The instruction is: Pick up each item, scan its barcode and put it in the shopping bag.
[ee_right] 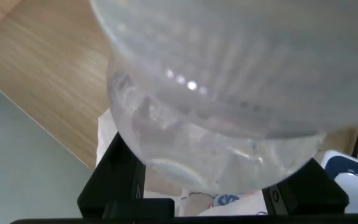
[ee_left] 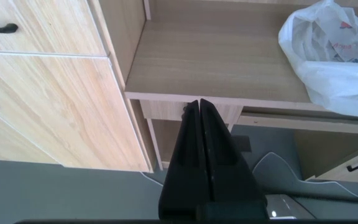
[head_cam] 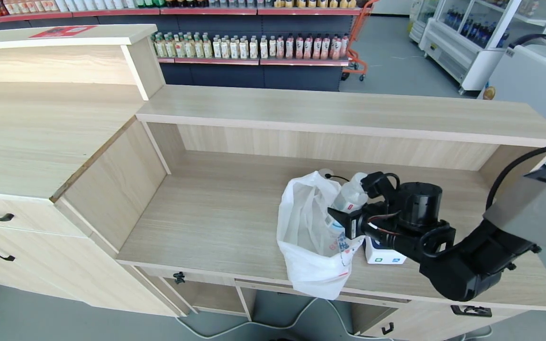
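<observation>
Your right gripper point(head_cam: 356, 204), at lower right of the head view, was clamped on a clear bottle point(head_cam: 350, 198), its black fingers point(ee_right: 117, 182) pressed to the bottle's sides. The bottle was tilted at the open mouth of the white shopping bag point(head_cam: 306, 237), which sat near the front edge of the counter point(head_cam: 216, 213) at lower centre. A white-and-blue box point(head_cam: 383, 255) lay just beside the bag, under your arm. Print showed on the bag itself; what it was could not be told. Your left gripper point(ee_left: 199, 107), fingers pressed together and empty, hung higher than the counter top. Far behind, at upper centre, shelves point(head_cam: 254, 60) held rows of drinks.
</observation>
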